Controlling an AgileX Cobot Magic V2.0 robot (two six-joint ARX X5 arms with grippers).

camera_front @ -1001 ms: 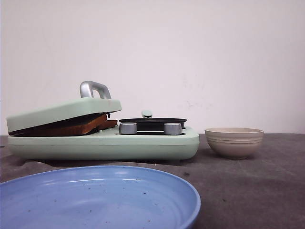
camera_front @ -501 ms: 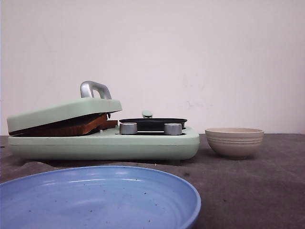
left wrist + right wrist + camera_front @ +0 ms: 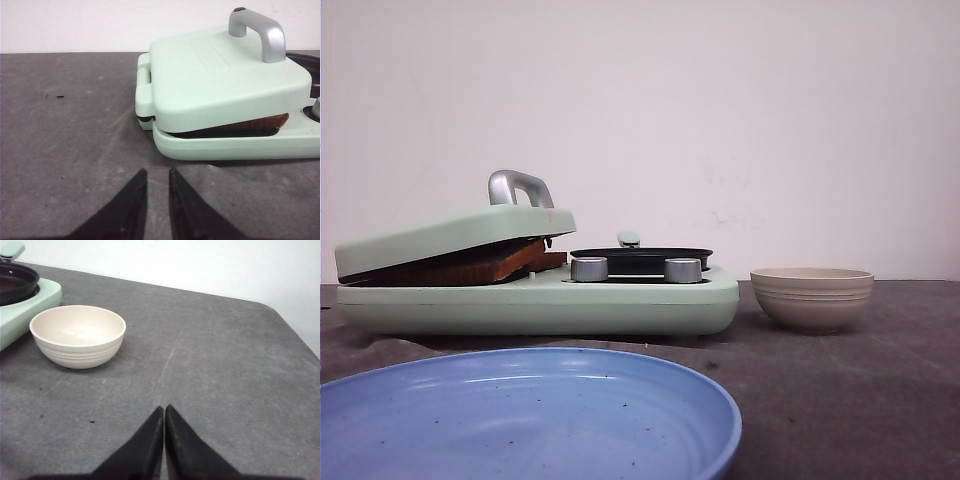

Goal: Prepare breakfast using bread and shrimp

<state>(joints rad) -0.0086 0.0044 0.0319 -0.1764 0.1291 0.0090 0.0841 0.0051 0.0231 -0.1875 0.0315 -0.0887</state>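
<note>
The bread (image 3: 470,266) lies inside the pale green sandwich maker (image 3: 540,300); only its brown edge shows under the lowered lid (image 3: 450,232), which rests tilted on it. The edge also shows in the left wrist view (image 3: 262,122) under the lid (image 3: 220,75) with its silver handle (image 3: 260,31). My left gripper (image 3: 157,172) hovers over the grey table just short of the maker's corner, jaws a little apart and empty. My right gripper (image 3: 164,409) is shut and empty over bare table, apart from the beige bowl (image 3: 77,335). No shrimp is in view; the bowl looks empty.
A black pan (image 3: 640,260) sits on the maker's right half behind two silver knobs (image 3: 588,268). The beige bowl (image 3: 811,298) stands right of the maker. A large blue plate (image 3: 520,420) fills the near left foreground. The table's edge (image 3: 295,335) runs along the side away from the bowl.
</note>
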